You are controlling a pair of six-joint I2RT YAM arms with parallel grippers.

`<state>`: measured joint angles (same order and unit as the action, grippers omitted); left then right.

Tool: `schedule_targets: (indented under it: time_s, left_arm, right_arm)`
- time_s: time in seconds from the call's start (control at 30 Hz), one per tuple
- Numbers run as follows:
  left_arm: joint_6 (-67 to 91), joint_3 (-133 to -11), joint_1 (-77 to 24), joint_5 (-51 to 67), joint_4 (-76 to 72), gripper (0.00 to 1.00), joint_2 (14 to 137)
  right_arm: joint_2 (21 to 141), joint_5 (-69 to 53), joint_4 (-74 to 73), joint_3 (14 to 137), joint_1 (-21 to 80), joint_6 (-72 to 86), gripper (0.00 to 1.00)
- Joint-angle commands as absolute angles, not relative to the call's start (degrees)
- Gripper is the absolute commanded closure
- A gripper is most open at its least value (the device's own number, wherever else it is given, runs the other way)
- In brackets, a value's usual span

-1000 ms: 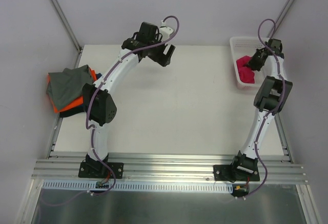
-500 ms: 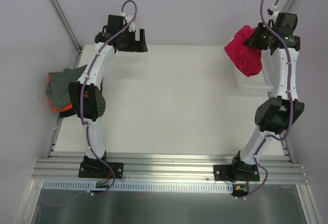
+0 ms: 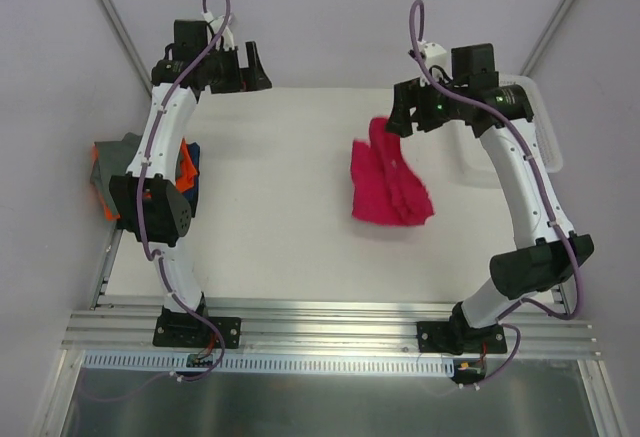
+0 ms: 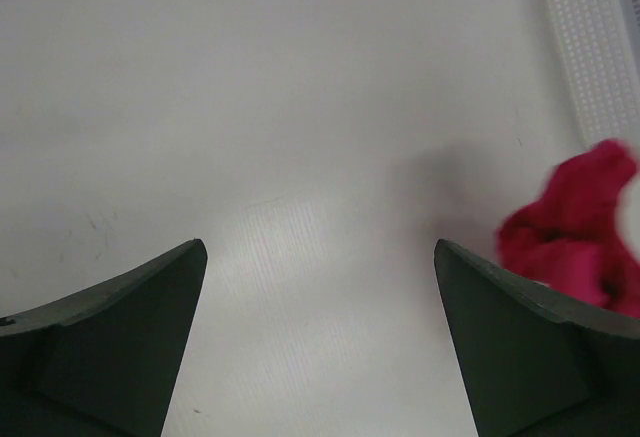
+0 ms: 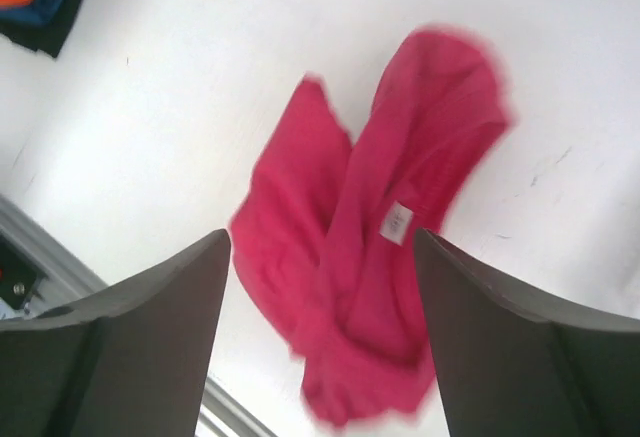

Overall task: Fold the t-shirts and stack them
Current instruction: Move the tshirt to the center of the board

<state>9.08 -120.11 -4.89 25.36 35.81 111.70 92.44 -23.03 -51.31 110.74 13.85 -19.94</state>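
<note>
Shirt (image 3: 388, 182) (pink) below parted right jaws

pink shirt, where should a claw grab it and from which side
Likely the narrow end of the pink shirt that points to the far edge: it sticks out of the bunched mass, so a claw can pinch it from above, on the far side. The open right claw is nearest. The cloth is blurred, maybe not settled.
</note>
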Motion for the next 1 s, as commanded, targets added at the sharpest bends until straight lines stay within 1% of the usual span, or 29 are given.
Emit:
schedule_targets:
  time_s: [0.0, 0.13, 0.2, 0.27, 0.3, 0.5, 0.53, 0.6, 0.97]
  left_arm:
    - [10.28, -121.11, -5.01, 30.12, 34.98, 0.01, 109.42]
    - [10.63, -122.08, -5.18, 32.26, 34.46, 0.01, 108.99]
    - [8.89, -121.99, -5.27, 32.17, 34.28, 0.01, 108.28]
    - [6.26, -122.52, -5.01, 29.46, 34.37, 0.01, 107.67]
    - [5.63, -122.69, -4.84, 28.23, 34.37, 0.01, 107.49]
    - [4.57, -123.58, -4.22, 22.33, 34.37, 0.01, 105.82]
    - [4.83, -123.40, -4.22, 21.89, 34.37, 0.01, 105.65]
    - [4.75, -122.96, -4.22, 21.53, 34.37, 0.01, 105.21]
    - [2.99, -120.76, -4.57, 18.55, 34.45, 0.01, 102.83]
  right_arm:
    - [88.77, -19.96, -52.39, 107.94, 14.15, -22.67, 0.20]
    - [90.34, -19.16, -49.75, 104.42, 12.83, -22.86, 0.20]
    - [92.62, -22.40, -50.10, 104.33, 12.83, -21.80, 0.21]
    - [96.92, -26.52, -49.57, 103.80, 12.83, -20.31, 0.21]
    - [98.86, -26.98, -48.70, 103.80, 13.09, -19.78, 0.24]
    - [117.38, -30.05, -48.60, 112.93, 13.36, -13.19, 0.32]
    - [119.60, -30.49, -48.69, 116.07, 13.53, -12.49, 0.32]
    - [123.46, -31.20, -47.99, 118.03, 13.62, -10.55, 0.32]
    - [129.80, -33.66, -45.09, 120.41, 14.15, -6.68, 0.32]
